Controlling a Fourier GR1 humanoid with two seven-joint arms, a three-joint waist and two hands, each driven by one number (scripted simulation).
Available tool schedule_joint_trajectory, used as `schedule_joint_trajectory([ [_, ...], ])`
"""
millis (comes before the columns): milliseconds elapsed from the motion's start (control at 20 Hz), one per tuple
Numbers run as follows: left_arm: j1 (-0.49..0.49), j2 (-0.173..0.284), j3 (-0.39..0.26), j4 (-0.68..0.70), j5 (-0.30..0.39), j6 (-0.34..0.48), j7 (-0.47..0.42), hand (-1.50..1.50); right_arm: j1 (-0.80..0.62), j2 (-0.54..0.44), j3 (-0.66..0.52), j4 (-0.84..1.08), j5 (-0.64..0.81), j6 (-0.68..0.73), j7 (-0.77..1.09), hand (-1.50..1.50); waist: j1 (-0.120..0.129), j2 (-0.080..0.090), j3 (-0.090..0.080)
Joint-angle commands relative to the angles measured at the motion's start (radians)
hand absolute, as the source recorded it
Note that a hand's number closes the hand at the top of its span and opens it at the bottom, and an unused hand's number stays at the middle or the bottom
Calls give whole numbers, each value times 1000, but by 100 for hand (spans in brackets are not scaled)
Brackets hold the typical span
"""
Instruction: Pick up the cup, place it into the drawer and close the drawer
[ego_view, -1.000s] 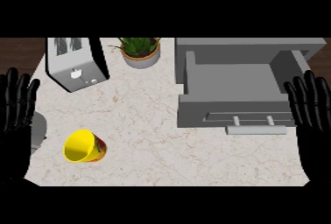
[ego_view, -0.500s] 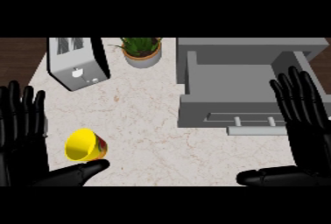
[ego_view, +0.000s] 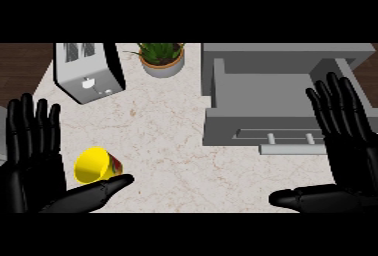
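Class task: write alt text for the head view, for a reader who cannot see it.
A yellow cup lies tipped on a marble counter beside the open left robot hand. The open right robot hand is by a grey open drawer. A toaster and potted plant stand behind.

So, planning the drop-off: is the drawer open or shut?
Open. The grey drawer is pulled out, its empty inside showing from above, with the handle on its front edge.

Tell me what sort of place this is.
Most likely a kitchen counter: a silver toaster and a small potted plant stand on a pale marble-look worktop, with an open grey drawer at the right.
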Motion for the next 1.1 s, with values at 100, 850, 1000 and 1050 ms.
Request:
schedule_joint_trajectory([
  [100, 49, -2, -32, 26, 12, 23, -41, -150, -64, -41, -82, 21, -60, 27, 31, -150, 2, 0, 0],
  [850, 116, 7, 57, 128, 89, 2, -88, -150, -38, 50, 61, -4, 92, -46, 19, -150, 2, 0, 0],
  [1000, 110, -2, -10, 191, 50, 85, -115, -150, 19, 10, -1, -46, 18, 8, 5, -150, -2, 0, 0],
  [1050, 198, 18, 92, 167, 137, -22, -170, -150, -29, -38, -72, -18, -26, 32, 28, -150, 2, 0, 0],
])
